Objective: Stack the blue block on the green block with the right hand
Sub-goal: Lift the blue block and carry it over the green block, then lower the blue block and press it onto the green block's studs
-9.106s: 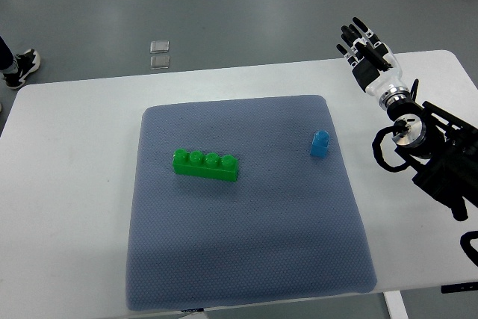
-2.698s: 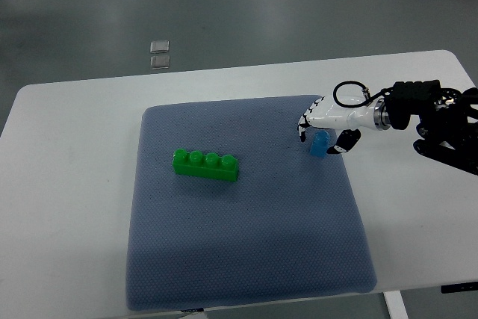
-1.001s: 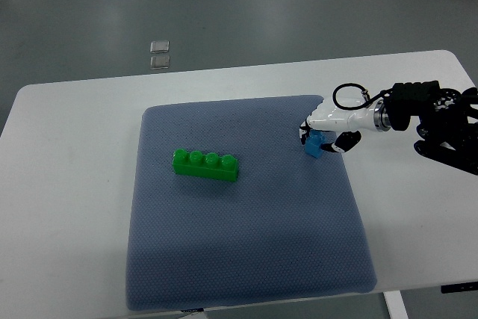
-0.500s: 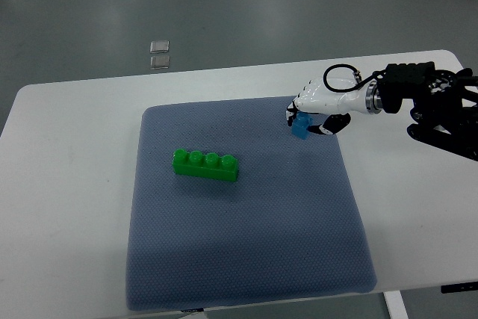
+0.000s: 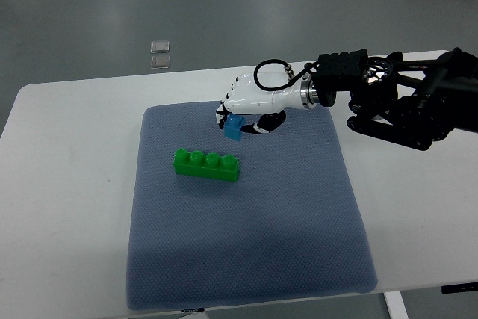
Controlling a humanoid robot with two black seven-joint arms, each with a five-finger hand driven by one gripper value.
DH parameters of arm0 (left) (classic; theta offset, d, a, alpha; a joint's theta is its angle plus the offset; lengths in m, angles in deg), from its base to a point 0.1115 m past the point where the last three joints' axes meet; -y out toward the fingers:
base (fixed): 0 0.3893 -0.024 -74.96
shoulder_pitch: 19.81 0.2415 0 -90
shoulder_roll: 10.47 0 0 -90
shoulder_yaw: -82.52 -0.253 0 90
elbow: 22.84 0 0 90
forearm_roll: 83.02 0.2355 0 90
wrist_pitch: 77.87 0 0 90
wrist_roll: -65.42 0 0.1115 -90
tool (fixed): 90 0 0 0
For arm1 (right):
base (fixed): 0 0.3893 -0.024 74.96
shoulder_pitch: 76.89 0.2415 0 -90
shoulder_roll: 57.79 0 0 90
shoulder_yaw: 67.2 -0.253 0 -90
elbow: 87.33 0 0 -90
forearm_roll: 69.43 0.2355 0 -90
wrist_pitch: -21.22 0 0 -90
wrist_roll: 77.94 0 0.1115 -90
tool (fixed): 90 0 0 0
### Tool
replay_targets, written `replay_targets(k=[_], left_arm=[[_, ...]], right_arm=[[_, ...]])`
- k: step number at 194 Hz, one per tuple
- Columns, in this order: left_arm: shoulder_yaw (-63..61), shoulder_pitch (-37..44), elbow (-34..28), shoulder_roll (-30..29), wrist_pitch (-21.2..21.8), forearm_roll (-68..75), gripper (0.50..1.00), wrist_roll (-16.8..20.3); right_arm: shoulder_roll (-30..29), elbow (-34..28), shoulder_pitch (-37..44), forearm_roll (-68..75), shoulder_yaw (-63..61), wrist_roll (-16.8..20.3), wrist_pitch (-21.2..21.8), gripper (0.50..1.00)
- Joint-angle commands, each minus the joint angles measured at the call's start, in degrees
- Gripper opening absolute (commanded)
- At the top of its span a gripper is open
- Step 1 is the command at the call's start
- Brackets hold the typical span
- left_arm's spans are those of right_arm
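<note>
Carrying is the step you are in: your right hand (image 5: pixel 243 110) reaches in from the right edge of the frame to just above the picture's centre, its fingers curled around the blue block (image 5: pixel 234 128), which hangs tilted from the underside of the hand and looks clear of the grey mat (image 5: pixel 246 259). The green block (image 5: pixel 207 165), a long brick with four studs on top, lies flat on the mat just below and a little left of the blue block in the picture, near but not touching it. Your left hand is not in view. By my reading, the pick is done and the placing is not yet begun. What the next move calls for, I judge, is a short travel toward the lower left of the frame so the blue block sits over the studs, then a levelling of the block, since it is held at a slant, and a straight press down before you let the fingers spread. Watch the slant: a tilted block may catch on a stud edge and nudge the green block across the mat on the white worktop (image 5: pixel 67 184).
</note>
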Motion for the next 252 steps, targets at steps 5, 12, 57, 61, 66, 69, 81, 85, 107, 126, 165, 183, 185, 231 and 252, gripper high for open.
replay_targets(k=[5,12,57,61,66,69,81,85,107,126,165,183,185,231,252], left_arm=[[0.01,0.0,0.0,0.0,0.04,0.0,1.0,0.04],[0.01,0.0,0.0,0.0,0.04,0.0,1.0,0.04],[0.01,0.0,0.0,0.0,0.04,0.0,1.0,0.04],[-0.08,0.0,0.0,0.0,-0.05,0.0,1.0,0.04],[0.01,0.0,0.0,0.0,0.04,0.0,1.0,0.04],[0.01,0.0,0.0,0.0,0.04,0.0,1.0,0.04],[-0.08,0.0,0.0,0.0,0.04,0.0,1.0,0.04],[0.01,0.0,0.0,0.0,0.04,0.0,1.0,-0.05],[0.01,0.0,0.0,0.0,0.04,0.0,1.0,-0.05],[0.01,0.0,0.0,0.0,-0.05,0.0,1.0,0.04],[0.01,0.0,0.0,0.0,0.04,0.0,1.0,0.04],[0.01,0.0,0.0,0.0,0.04,0.0,1.0,0.04],[0.01,0.0,0.0,0.0,-0.05,0.0,1.0,-0.05],[0.01,0.0,0.0,0.0,0.04,0.0,1.0,0.04],[0.01,0.0,0.0,0.0,-0.05,0.0,1.0,0.04]], right_arm=[[-1.66,-0.07,0.57,0.14,0.13,-0.43,0.11,0.56],[-2.19,-0.07,0.57,0.23,0.13,-0.78,0.11,0.558],[-5.44,-0.07,0.48,0.05,1.8,-1.05,0.11,0.558],[-5.62,0.01,0.4,-0.03,1.8,-0.96,0.11,0.558],[-5.97,0.19,0.22,-0.03,1.8,-0.96,0.11,0.558],[-6.06,0.28,0.13,-0.03,1.8,-0.96,0.11,0.558],[-6.24,0.98,-0.13,-0.21,1.89,-0.79,0.11,0.56],[-6.24,1.25,-0.22,-0.21,1.89,-0.79,0.11,0.558],[-6.67,2.83,-0.22,-0.21,2.16,-0.79,0.2,0.558],[-7.38,3.35,-0.39,-0.21,2.24,-0.79,0.11,0.56],[-7.55,3.79,-1.01,-0.3,2.6,-0.96,0.11,0.56],[-7.91,3.88,-1.1,-0.3,2.68,-0.87,0.11,0.56],[-7.99,3.88,-1.1,-0.3,2.68,-0.87,0.11,0.56],[-8.43,4.5,-1.1,-0.3,2.6,-0.87,0.11,0.56],[-8.61,4.59,-1.19,-0.3,2.6,-0.87,0.11,0.562]])
